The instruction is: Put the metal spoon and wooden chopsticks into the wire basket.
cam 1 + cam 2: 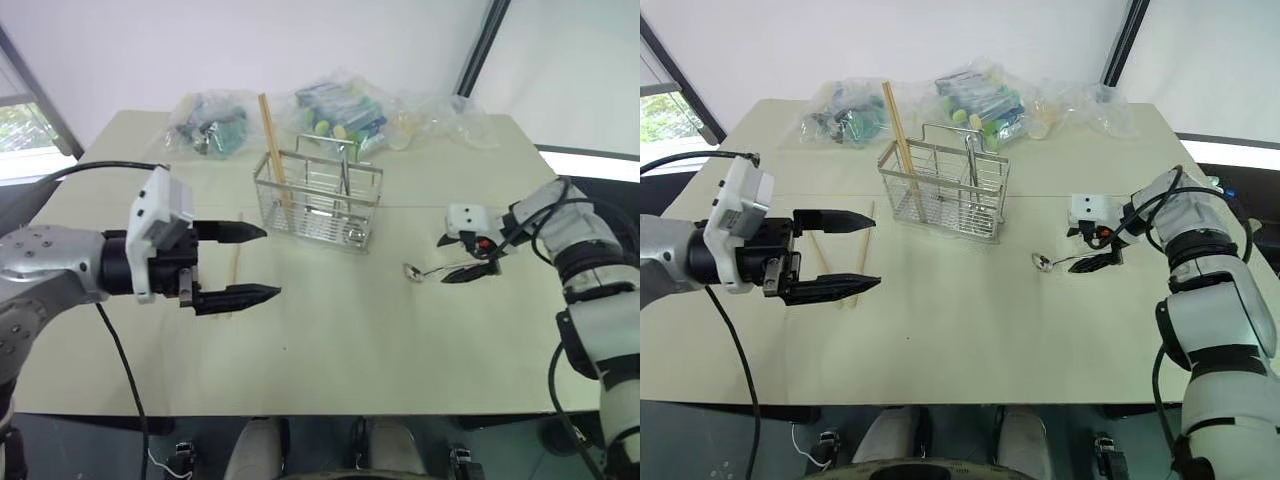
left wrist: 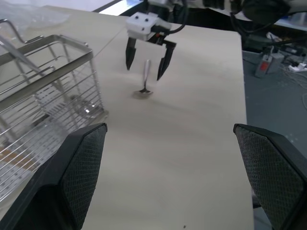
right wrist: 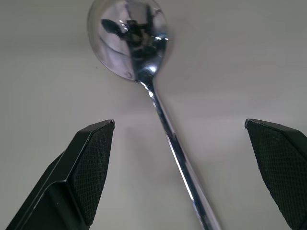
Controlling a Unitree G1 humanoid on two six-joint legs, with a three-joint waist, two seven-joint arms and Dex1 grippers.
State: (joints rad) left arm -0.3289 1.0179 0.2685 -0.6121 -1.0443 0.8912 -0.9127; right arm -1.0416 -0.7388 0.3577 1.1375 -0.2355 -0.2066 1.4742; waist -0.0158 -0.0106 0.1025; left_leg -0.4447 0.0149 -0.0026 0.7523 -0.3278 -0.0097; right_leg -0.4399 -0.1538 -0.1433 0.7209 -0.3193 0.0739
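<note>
The metal spoon (image 1: pixel 421 271) lies flat on the table to the right of the wire basket (image 1: pixel 318 205), its bowl toward the basket. My right gripper (image 1: pixel 460 256) hangs open over the spoon's handle (image 3: pixel 160 110), one finger on each side, not touching it. Two wooden chopsticks stand tilted in the basket's left compartment. Two more chopsticks lie on the table left of the basket. My left gripper (image 1: pixel 270 262) hovers open and level well above those chopsticks, pointing right, with nothing between its fingers.
Clear plastic bags of colourful items (image 1: pixel 215 122) (image 1: pixel 345 108) lie along the table's far edge behind the basket. A black cable (image 1: pixel 100 168) loops over my left arm. Bare tabletop (image 1: pixel 360 340) stretches in front of the basket to the near edge.
</note>
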